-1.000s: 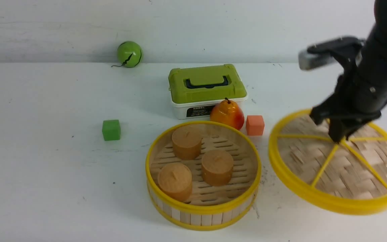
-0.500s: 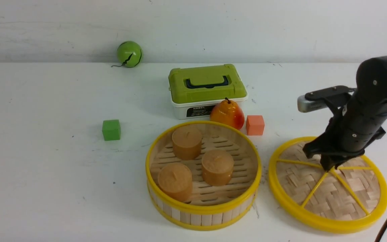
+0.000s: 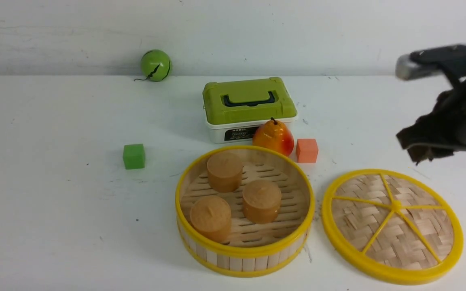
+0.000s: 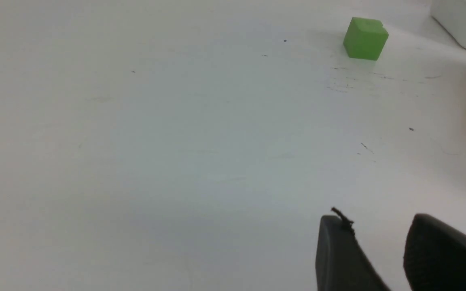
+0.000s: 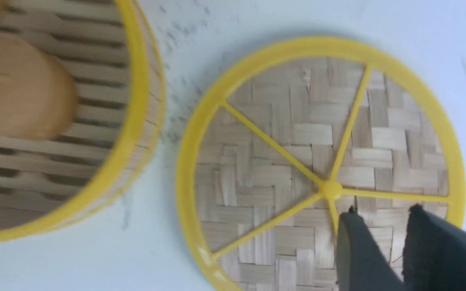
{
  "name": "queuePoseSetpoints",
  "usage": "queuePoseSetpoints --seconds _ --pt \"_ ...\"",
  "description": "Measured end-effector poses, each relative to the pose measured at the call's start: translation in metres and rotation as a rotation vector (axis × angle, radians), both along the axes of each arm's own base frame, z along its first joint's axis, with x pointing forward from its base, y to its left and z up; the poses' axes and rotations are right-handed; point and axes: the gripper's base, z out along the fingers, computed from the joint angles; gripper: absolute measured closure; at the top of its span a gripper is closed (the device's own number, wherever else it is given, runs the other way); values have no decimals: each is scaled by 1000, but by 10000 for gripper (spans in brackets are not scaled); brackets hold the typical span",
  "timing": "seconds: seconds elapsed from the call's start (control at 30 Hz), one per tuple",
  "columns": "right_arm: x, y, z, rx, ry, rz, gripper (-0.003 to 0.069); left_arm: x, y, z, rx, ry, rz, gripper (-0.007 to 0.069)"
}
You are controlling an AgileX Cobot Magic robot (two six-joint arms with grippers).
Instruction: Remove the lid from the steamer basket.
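On the desk (image 3: pixel 55 202), the lid (image 3: pixel 392 226) is laid flat just to the right of the basket (image 3: pixel 243 251). A thin strip of bare desk is seen between the two. The lid is off the basket and is touched by nothing. Its yellow spokes are turned up. The basket is open at the top, and three round brown cakes (image 3: pixel 261 201) are seen on its slatted floor.

The right hand (image 3: pixel 419 155) is held in the air, above the middle of the lid. Its jaws are parted a little and nothing is gripped between them. In the right wrist view its dark fingers (image 5: pixel 358 250) are seen over the woven part of the lid, near the hub.

The left hand (image 4: pixel 378 218) is seen only in the left wrist view, over bare desk. Its jaws are parted a little too, and nothing is held.

A pear (image 3: pixel 273 137) is placed just behind the basket. An orange block (image 3: pixel 307 150) is set just to the right of the pear. A white box (image 3: pixel 249 109) with a green top is found behind the pear. A green block (image 3: pixel 134 156) is set to the left of the basket, well apart from it. A green ball (image 3: pixel 155 65) is seen far back, by the wall.
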Motion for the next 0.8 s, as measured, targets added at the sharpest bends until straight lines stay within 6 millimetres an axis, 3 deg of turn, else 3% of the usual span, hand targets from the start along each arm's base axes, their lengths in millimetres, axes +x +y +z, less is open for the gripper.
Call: queuePoseSetpoints --seconds 0.07,0.13,0.17,0.23,0.3,0.53,0.8 --pt "-34 -1 23 78 -120 19 559 0 0 0 0 0 0 386" --pt "-61 -1 33 141 -206 46 606 0 0 0 0 0 0 385" --pt "-67 -1 34 160 -221 47 616 0 0 0 0 0 0 385" --pt "-102 0 34 250 -313 85 669 0 0 0 0 0 0 385" --pt "-122 -1 31 298 -375 106 680 0 0 0 0 0 0 385" --pt "-169 -8 10 286 -564 162 680 0 0 0 0 0 0 385" --pt "-195 -19 9 181 -710 171 680 0 0 0 0 0 0 385"
